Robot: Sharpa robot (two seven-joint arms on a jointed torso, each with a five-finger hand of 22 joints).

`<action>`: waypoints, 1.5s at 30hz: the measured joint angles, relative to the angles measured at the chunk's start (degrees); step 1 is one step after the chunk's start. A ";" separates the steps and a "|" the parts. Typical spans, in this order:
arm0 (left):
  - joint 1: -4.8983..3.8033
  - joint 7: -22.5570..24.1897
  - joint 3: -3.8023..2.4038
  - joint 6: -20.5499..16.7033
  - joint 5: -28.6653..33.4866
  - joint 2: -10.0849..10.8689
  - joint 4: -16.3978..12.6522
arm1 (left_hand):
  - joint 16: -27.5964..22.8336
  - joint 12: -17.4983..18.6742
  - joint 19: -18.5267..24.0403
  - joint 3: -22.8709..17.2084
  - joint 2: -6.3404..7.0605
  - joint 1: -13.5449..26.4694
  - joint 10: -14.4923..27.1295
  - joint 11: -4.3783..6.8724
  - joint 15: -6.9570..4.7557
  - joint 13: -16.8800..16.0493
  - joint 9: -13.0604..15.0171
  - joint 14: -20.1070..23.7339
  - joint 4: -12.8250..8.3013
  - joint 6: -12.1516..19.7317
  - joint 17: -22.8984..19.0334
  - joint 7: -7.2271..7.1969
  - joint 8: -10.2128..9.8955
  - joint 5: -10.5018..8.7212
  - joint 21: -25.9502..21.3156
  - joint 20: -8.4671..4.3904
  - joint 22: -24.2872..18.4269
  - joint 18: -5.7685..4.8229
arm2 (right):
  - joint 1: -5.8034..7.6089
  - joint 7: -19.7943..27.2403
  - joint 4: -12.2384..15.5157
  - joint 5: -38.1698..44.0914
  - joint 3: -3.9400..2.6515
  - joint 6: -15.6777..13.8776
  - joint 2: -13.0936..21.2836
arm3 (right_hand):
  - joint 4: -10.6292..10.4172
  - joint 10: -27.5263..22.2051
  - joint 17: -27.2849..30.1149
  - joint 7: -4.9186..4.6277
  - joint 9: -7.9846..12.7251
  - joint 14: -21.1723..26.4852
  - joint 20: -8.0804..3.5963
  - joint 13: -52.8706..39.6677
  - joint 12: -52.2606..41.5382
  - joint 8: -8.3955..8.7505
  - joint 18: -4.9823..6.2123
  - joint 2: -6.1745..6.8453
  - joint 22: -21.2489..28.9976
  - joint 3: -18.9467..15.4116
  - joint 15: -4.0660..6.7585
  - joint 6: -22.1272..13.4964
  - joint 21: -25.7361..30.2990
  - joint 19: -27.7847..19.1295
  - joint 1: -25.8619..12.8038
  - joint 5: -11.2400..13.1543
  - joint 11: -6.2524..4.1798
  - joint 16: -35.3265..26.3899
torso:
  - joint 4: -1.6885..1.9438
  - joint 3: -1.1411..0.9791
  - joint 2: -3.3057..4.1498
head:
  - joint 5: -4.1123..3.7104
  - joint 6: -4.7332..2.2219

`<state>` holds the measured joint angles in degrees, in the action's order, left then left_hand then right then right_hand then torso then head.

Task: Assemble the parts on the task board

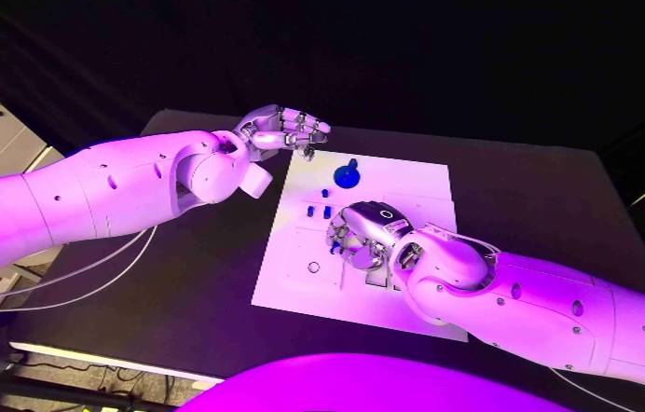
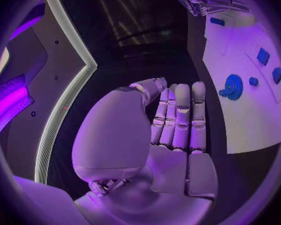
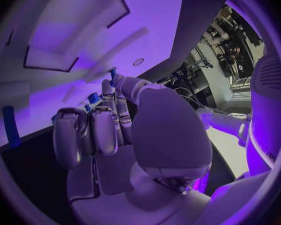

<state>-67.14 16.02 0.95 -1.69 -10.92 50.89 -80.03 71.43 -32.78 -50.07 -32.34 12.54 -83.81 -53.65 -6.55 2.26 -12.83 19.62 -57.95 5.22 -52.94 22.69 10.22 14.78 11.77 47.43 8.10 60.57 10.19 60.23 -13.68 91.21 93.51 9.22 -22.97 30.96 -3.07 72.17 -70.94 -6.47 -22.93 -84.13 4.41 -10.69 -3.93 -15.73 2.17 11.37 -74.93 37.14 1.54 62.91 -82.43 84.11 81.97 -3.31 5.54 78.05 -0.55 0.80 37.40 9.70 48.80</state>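
My left hand (image 1: 282,130) hangs over the far left corner of the task board (image 1: 417,188), just past its edge, above the black table (image 1: 524,198). From my left wrist I see that hand (image 2: 172,130) with its fingers (image 2: 181,115) laid straight side by side and the thumb folded across in front of the palm; nothing is in it, though in the head view the fingertips look curled inward. My right hand (image 1: 365,235) sits low over the middle of the board, palm turned down, its fingers bent toward the white surface. From my right wrist that hand (image 3: 115,130) shows its fingers (image 3: 103,130) curled, with small blue parts (image 3: 93,98) close by the fingertips, but I cannot tell whether any of them is pinched or merely lies beside the fingers. On the board, a round blue part with a short stem (image 1: 349,175) stands near the far edge, well apart from my right hand and nearer my left; the left wrist view shows the same round part (image 2: 232,86) on the white plate (image 2: 253,120). Smaller blue pieces (image 1: 319,212) lie a little nearer to me than the round one, just beside the back of my right hand, and the left wrist view shows more small blue blocks (image 2: 263,56) on the plate. A small ring-shaped mark (image 1: 313,267) sits on the board's left side, near the front.
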 measured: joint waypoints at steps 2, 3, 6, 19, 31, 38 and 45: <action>0.00 -0.04 0.00 0.00 0.00 0.01 0.00 | 0.00 0.00 0.00 0.00 0.00 0.00 0.00 0.00 0.00 0.00 0.00 0.00 0.00 0.00 0.00 0.00 0.00 0.00 0.00 0.00 0.00 0.00 | -0.02 0.00 -0.01 0.02 0.00 0.09 -0.03 | 0.00 0.00 0.00 0.00 0.00 0.00 0.00 0.00 -0.12 0.00 0.00 0.00 0.00 0.00 0.00 0.00 0.00 0.00 0.00 0.00 0.00 0.00 | 0.00 -0.02 0.00 | 0.04 0.02; 0.00 -0.06 0.00 0.00 0.00 0.02 0.00 | 0.00 0.00 0.00 0.00 0.00 0.00 0.00 0.00 0.00 0.00 0.00 0.00 0.00 0.00 0.00 0.00 0.00 0.00 0.00 0.00 0.00 0.00 | -0.02 0.00 -0.02 0.02 0.00 0.13 -0.03 | 0.00 0.00 0.00 0.00 -0.03 0.00 0.00 0.00 -0.19 0.00 0.00 0.00 0.00 0.00 0.00 0.00 0.00 0.00 0.00 0.00 0.00 0.00 | 0.00 -0.02 0.01 | 0.06 0.04; 0.00 -0.13 0.00 0.01 0.01 0.04 0.00 | 0.00 0.00 0.00 0.00 0.00 0.00 0.00 0.00 0.00 0.00 0.00 0.00 0.00 0.00 0.00 0.00 0.00 0.00 0.00 0.00 0.00 -0.01 | -0.05 0.00 -0.05 0.06 0.03 0.31 0.00 | 0.00 0.00 0.00 0.00 -0.05 0.00 0.00 -0.01 -0.19 0.00 0.00 0.00 0.01 0.00 0.00 0.00 0.00 0.00 0.00 0.00 0.00 0.00 | 0.00 -0.03 0.01 | 0.08 0.10; -0.01 -0.34 0.00 0.03 0.01 0.08 0.00 | 0.00 0.00 0.00 0.00 0.00 0.00 0.00 0.00 0.00 -0.01 0.00 0.00 0.00 0.00 0.05 0.00 0.00 0.00 0.00 0.00 0.01 0.00 | -0.02 -0.76 -0.31 0.89 0.04 1.09 -0.49 | 0.43 0.00 0.13 0.00 -0.16 0.00 0.00 -0.01 -0.19 0.00 0.00 0.01 0.01 -0.04 -0.01 0.00 0.00 0.00 0.00 0.01 0.00 0.00 | -0.04 -0.03 -0.01 | -0.03 0.15; 0.00 -0.46 0.00 0.05 0.01 0.07 -0.07 | 0.00 0.00 0.00 0.00 0.00 -0.01 0.00 0.00 0.00 -0.01 -0.01 0.00 0.00 0.42 0.11 0.00 0.00 0.00 0.00 0.00 -0.11 0.00 | -0.10 -1.60 -1.04 1.99 0.50 1.36 -1.64 | 1.50 -0.68 0.69 -1.34 -0.18 0.15 0.00 0.91 0.25 1.56 0.00 0.34 0.02 0.25 -0.48 -2.45 2.46 0.00 -2.93 0.12 -1.12 -0.22 | 0.01 0.01 0.00 | -0.14 0.12; -0.01 -0.51 0.00 0.04 0.01 0.10 -0.07 | 0.00 0.00 0.00 0.00 -0.24 0.22 0.00 0.00 0.00 -0.01 0.05 0.00 0.00 0.42 0.11 0.00 0.00 0.00 0.00 0.00 -0.11 0.00 | -0.22 -1.45 -1.15 1.83 0.68 1.09 -1.50 | 1.17 -4.26 1.04 -1.85 0.29 0.11 0.79 2.04 0.31 3.19 -0.01 2.52 0.02 -0.73 -1.54 -4.56 4.91 -0.14 -5.86 -0.04 -0.70 -0.22 | 0.00 0.01 -0.02 | -0.08 0.27; -0.02 -0.55 0.00 0.04 0.01 0.22 -0.07 | 0.00 0.00 0.00 0.00 -0.24 0.22 0.00 0.00 0.00 -0.01 0.05 0.00 0.00 0.42 0.11 0.00 0.00 0.00 0.00 0.00 -0.11 0.00 | -0.35 -1.26 -0.67 1.56 0.81 -0.30 -0.30 | 1.44 -11.27 3.95 -1.74 1.25 0.23 1.66 4.40 0.22 6.32 0.91 3.50 0.03 -4.77 -2.07 -8.67 11.03 -0.20 -6.79 -0.04 0.27 -2.02 | -0.06 -0.03 -0.05 | -0.10 0.24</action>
<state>-67.16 15.46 0.95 -1.64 -10.91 51.11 -80.10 71.43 -32.78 -50.07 -32.33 12.31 -83.58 -53.66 -6.55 2.26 -12.84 19.67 -57.95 5.22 -52.52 22.80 10.22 14.78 11.77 47.43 8.10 60.46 10.19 59.89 -14.94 90.54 95.07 10.03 -23.28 30.66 -1.63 60.90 -66.99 -8.22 -21.68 -83.90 6.07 -6.30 -3.71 -9.40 3.08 14.87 -74.90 32.38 -0.53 54.24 -71.40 83.90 75.18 -3.35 5.81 76.03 -0.61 0.77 37.35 9.60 49.04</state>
